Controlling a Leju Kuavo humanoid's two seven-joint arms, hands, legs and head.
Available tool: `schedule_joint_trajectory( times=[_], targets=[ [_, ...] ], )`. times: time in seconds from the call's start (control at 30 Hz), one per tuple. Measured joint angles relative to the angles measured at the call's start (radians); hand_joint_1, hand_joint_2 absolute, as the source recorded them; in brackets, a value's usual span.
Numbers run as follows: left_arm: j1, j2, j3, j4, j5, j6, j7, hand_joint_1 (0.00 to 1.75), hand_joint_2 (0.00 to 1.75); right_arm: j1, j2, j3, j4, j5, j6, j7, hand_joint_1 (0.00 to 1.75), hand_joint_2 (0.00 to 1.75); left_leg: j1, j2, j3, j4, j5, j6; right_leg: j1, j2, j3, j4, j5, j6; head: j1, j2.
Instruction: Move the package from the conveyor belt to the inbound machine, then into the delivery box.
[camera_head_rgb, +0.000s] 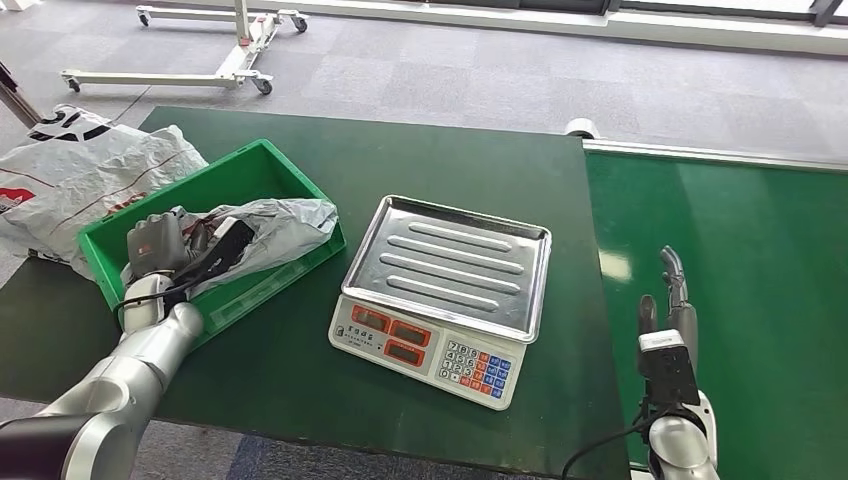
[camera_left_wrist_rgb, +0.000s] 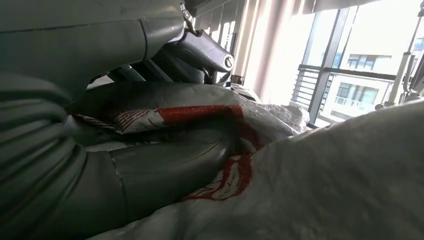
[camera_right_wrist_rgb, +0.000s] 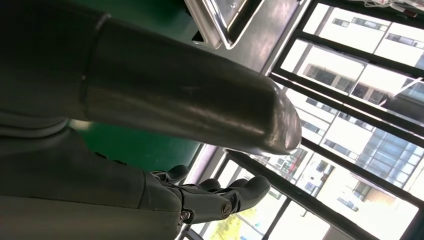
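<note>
A: Nearest is the left hand (camera_head_rgb: 165, 262), down in the green delivery box (camera_head_rgb: 290, 180), left of the scale (camera_head_rgb: 440, 290). What's it doing?

B: Its fingers are wrapped on the grey poly-bag package (camera_head_rgb: 275, 225), which lies inside that box. The left wrist view shows the thumb (camera_left_wrist_rgb: 165, 170) pressed into crinkled film with red print (camera_left_wrist_rgb: 200, 115).

A: And the right hand (camera_head_rgb: 668, 300)?

B: Right of the scale, over the green conveyor belt (camera_head_rgb: 740, 300), fingers straight and apart, holding nothing.

A: How would that package handle?

B: Soft, limp and probably light, I'd judge; the film looks slick and folds under the fingers. Better to take it across the bulky middle than by a loose edge, which would likely slip or stretch.

A: Another printed bag (camera_head_rgb: 70, 175) lies beyond the box, further from the scale.
</note>
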Motion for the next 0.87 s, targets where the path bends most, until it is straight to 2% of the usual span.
schedule_joint_trajectory(
  times=[0.03, 0.2, 0.27, 0.33, 0.4, 0.47, 0.5, 0.57, 0.67, 0.87],
  targets=[
    [-0.002, -0.002, 0.0, 0.001, -0.005, -0.007, 0.002, 0.0, 0.0, 0.01, -0.001, 0.0, -0.006, 0.0, 0.0, 0.002, 0.0, 0.0, 0.0, 0.0, 0.0, 0.0, 0.0, 0.0, 0.0, 0.0, 0.0, 0.0, 0.0, 0.0, 0.0, 0.0],
    [-0.005, -0.01, 0.0, 0.002, -0.002, -0.013, -0.012, 0.0, 0.0, 0.033, -0.003, -0.002, -0.02, 0.002, 0.003, 0.002, 0.0, 0.0, 0.0, 0.001, -0.001, 0.0, 0.0, 0.0, 0.0, 0.001, 0.0, 0.0, 0.0, 0.0, 0.0, 0.0],
    [0.053, -0.014, 0.017, -0.066, 0.089, 0.005, -0.101, 0.0, 0.0, 0.043, -0.002, -0.007, -0.026, 0.009, 0.0, 0.0, 0.0, 0.0, -0.002, 0.003, 0.001, -0.001, -0.002, 0.0, -0.002, 0.003, 0.001, 0.0, 0.0, 0.0, 0.0, 0.0],
    [0.2, -0.021, 0.076, -0.296, 0.337, -0.005, -0.302, 0.0, 0.0, 0.068, 0.005, -0.025, -0.041, 0.021, -0.006, -0.007, 0.0, 0.0, -0.003, 0.012, 0.004, -0.002, -0.005, -0.001, -0.003, 0.011, 0.0, 0.0, -0.001, 0.0, 0.0, 0.0],
    [0.357, -0.043, 0.157, -0.6, 0.689, -0.05, -0.466, 0.0, 0.0, 0.107, 0.016, -0.052, -0.061, 0.028, -0.014, -0.014, 0.0, 0.0, -0.003, 0.021, 0.005, -0.001, -0.009, -0.001, -0.003, 0.02, -0.004, 0.0, -0.001, 0.0, 0.0, 0.0],
    [0.48, -0.082, 0.205, -0.874, 0.98, -0.069, -0.503, 0.0, 0.0, 0.155, 0.028, -0.08, -0.088, 0.029, -0.023, -0.024, 0.0, 0.0, -0.003, 0.022, 0.004, -0.001, -0.013, 0.0, -0.003, 0.022, -0.004, 0.0, -0.004, 0.001, 0.0, 0.0],
    [0.532, -0.103, 0.214, -0.993, 1.058, -0.066, -0.5, 0.0, 0.0, 0.178, 0.035, -0.093, -0.103, 0.029, -0.026, -0.03, 0.0, 0.0, -0.003, 0.02, 0.004, -0.001, -0.014, 0.001, -0.004, 0.02, -0.002, 0.0, -0.006, 0.002, 0.0, 0.0],
    [0.613, -0.14, 0.216, -1.179, 1.061, -0.052, -0.496, 0.0, 0.0, 0.21, 0.048, -0.112, -0.127, 0.029, -0.029, -0.037, 0.0, 0.0, -0.003, 0.014, 0.004, -0.001, -0.015, 0.001, -0.004, 0.014, 0.0, 0.0, -0.01, 0.004, 0.0, 0.0],
    [0.676, -0.169, 0.216, -1.35, 0.901, -0.036, -0.494, 0.0, 0.0, 0.228, 0.063, -0.13, -0.15, 0.029, -0.029, -0.039, 0.0, 0.0, -0.003, 0.011, 0.003, 0.0, -0.017, 0.001, -0.004, 0.01, 0.002, 0.0, -0.011, 0.004, 0.0, 0.0],
    [0.711, -0.181, 0.216, -1.475, 0.857, -0.031, -0.489, 0.0, 0.0, 0.241, 0.072, -0.145, -0.167, 0.029, -0.028, -0.038, 0.0, 0.0, -0.003, 0.009, 0.004, 0.0, -0.016, 0.001, -0.003, 0.009, 0.003, 0.0, -0.011, 0.003, 0.0, 0.0]
  ],
)
